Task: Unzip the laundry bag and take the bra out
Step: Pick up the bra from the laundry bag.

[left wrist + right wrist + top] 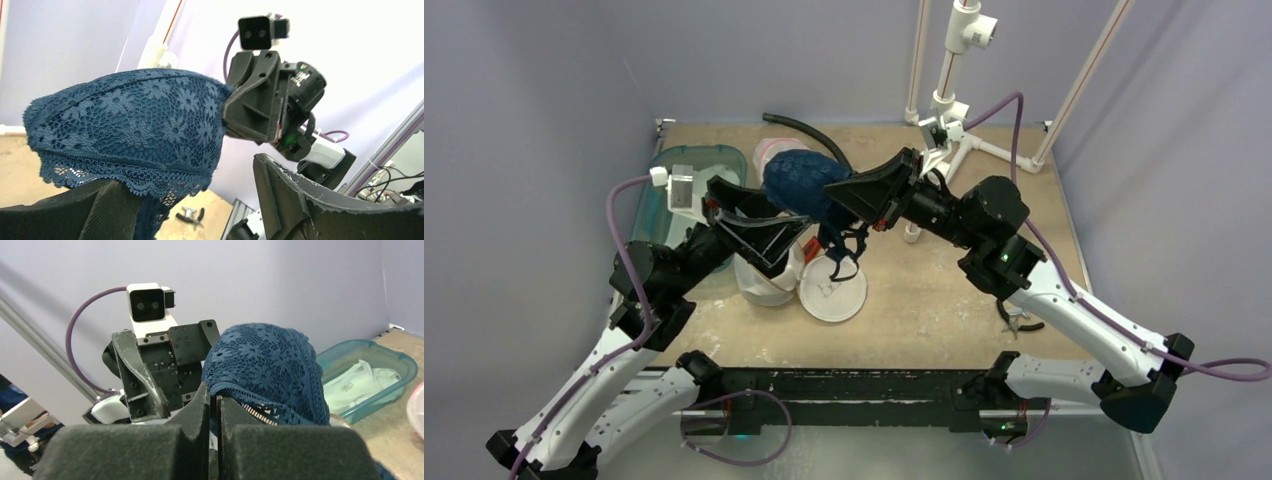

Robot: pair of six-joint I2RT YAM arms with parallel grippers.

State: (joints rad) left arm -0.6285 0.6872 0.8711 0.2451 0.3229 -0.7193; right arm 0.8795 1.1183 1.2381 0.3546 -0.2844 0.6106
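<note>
A dark blue lace bra [799, 180] hangs in the air over the middle of the table. My right gripper [832, 193] is shut on its edge, which the right wrist view shows pinched between the closed fingers [214, 395] below the lace cup [270, 365]. The bra's straps [844, 245] dangle down toward the white laundry bag [832, 288], which lies open on the table below. My left gripper [789, 218] stands open just under the bra. In the left wrist view the lace [130, 125] drapes over the left finger [100, 205], and the right finger [280, 185] stands apart.
A teal basin [659, 190] holding white items sits at the back left, with a pink-rimmed container [769, 152] and a black hose [809, 130] behind the bra. Pliers [1021, 322] lie on the table at the right. A white pipe stand [949, 100] rises at the back.
</note>
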